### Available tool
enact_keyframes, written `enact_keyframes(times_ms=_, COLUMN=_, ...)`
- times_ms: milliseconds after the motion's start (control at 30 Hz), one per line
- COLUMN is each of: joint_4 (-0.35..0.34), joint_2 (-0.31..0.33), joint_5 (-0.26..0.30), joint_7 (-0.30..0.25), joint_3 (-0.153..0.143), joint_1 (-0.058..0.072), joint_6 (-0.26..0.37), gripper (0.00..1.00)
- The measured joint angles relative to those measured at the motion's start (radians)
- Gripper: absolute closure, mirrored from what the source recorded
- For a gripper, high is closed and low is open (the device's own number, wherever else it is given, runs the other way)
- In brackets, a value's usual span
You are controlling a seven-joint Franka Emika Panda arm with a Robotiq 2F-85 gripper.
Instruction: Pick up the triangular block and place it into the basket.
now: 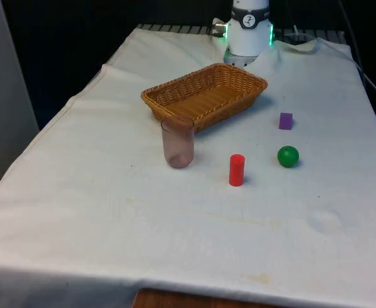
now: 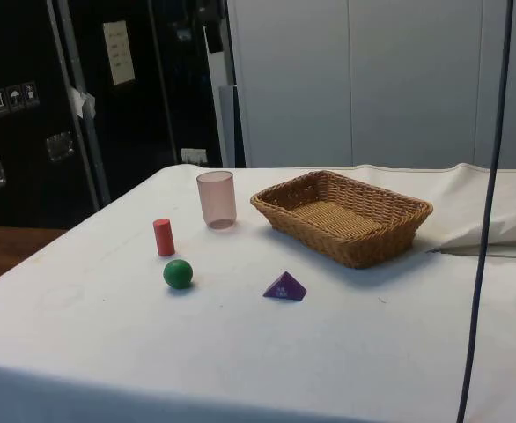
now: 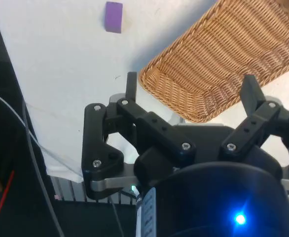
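Item 1: table (image 1: 111, 224), covered with a white cloth, carrying 5 loose things.

Item 2: triangular block (image 2: 284, 287), purple, pyramid-shaped, resting flat on the cloth. In the side view it lies in front of the basket, apart from it, with the green ball to its side. In the front view it sits toward the front view's right, beyond the ball and well clear of the basket's rim. Nothing touches it.

Item 3: basket (image 1: 204, 95), woven wicker, rectangular, light brown, standing open side up on the far half of the table. Its inside holds nothing that can be seen.

Item 4: cup (image 1: 178, 142), translucent pink, upright, just beside the basket's near short wall.

Item 5: cylinder (image 1: 237, 170), red, upright, between the cup and the ball in the front view.

Item 6: ball (image 1: 288, 156), green, near the cylinder and apart from the purple block.

Item 7: gripper (image 3: 189, 86), black, 2 fingers, seen in the wrist view above the cloth close to 1 end of the basket. The jaws stand released, spread wide with nothing between them. The purple block lies well apart from them on bare cloth.
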Motion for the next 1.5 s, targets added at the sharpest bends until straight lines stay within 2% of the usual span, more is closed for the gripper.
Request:
enact_keyframes(times_ms=267, joint_4=-0.018, joint_2=-0.003, joint_5=0.001, joint_7=0.032, joint_3=0.027, joint_1=0.001, joint_6=0.01, gripper=0.0)
enact_keyframes(times_ms=467, joint_4=-0.067, joint_2=-0.027, joint_5=0.001, joint_7=0.071, joint_3=0.055, joint_1=0.003, joint_6=0.038, gripper=0.0)
enact_keyframes(times_ms=733, joint_4=-0.141, joint_2=-0.06, joint_5=0.007, joint_7=0.108, joint_3=0.08, joint_1=0.003, joint_6=0.083, gripper=0.0)
enact_keyframes(times_ms=800, joint_4=-0.141, joint_2=-0.06, joint_5=0.007, joint_7=0.108, joint_3=0.08, joint_1=0.003, joint_6=0.083, gripper=0.0)
enact_keyframes(times_ms=1033, joint_4=-0.203, joint_2=-0.085, joint_5=0.008, joint_7=0.149, joint_3=0.107, joint_1=0.003, joint_6=0.142, gripper=0.0)
enact_keyframes(times_ms=1267, joint_4=-0.297, joint_2=-0.112, joint_5=0.007, joint_7=0.183, joint_3=0.135, joint_1=0.003, joint_6=0.228, gripper=0.0)
enact_keyframes(times_ms=1333, joint_4=-0.297, joint_2=-0.112, joint_5=0.007, joint_7=0.183, joint_3=0.135, joint_1=0.003, joint_6=0.228, gripper=0.0)
enact_keyframes(times_ms=1500, joint_4=-0.376, joint_2=-0.136, joint_5=-0.003, joint_7=0.203, joint_3=0.156, joint_1=0.003, joint_6=0.293, gripper=0.0)
